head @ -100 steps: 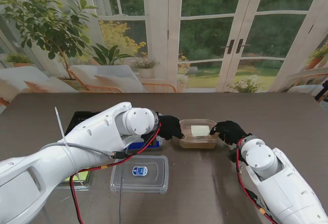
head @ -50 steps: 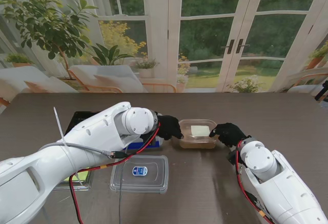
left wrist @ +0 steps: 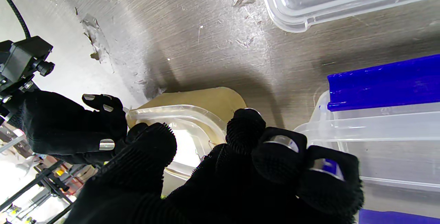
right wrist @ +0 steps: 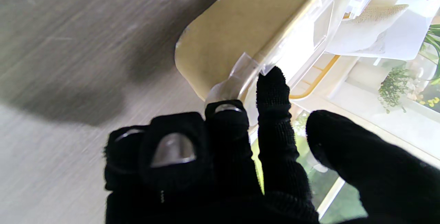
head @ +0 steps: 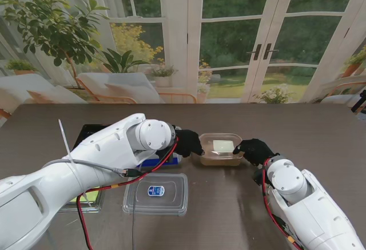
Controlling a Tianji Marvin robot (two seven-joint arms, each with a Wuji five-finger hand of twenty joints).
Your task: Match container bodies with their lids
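Both arms have edged nearer to me since the earlier frame, the right hand [head: 253, 149] drawing slightly in along the table [head: 320, 130] while the tan container [head: 221, 149] stays where it was, near the middle of the table and well short of its far edge. The left hand [head: 188, 142] grasps the container's left rim; in its wrist view the thumb and fingers [left wrist: 245, 127] close on the clear rim over the tan base [left wrist: 192, 103]. The right hand grasps the right rim: its wrist view shows one fingertip [right wrist: 271, 79] pressed to the clear edge beside the tan body [right wrist: 237, 28], the other fingers curled just beside it. A pale sheet [head: 223, 145] lies inside the container.

Just beside the left hand, partly hidden under the left arm, stands a clear box with a blue clip [head: 166, 161]; the left wrist view shows its blue latch [left wrist: 385, 83] close to the fingers. Nearer to me, toward the table's near edge, a clear lid [head: 156, 194] with a small blue label lies flat, apart from the container. A dark tray [head: 90, 131] and another clear piece [head: 86, 201] show at the table's left side, mostly covered by the arm.
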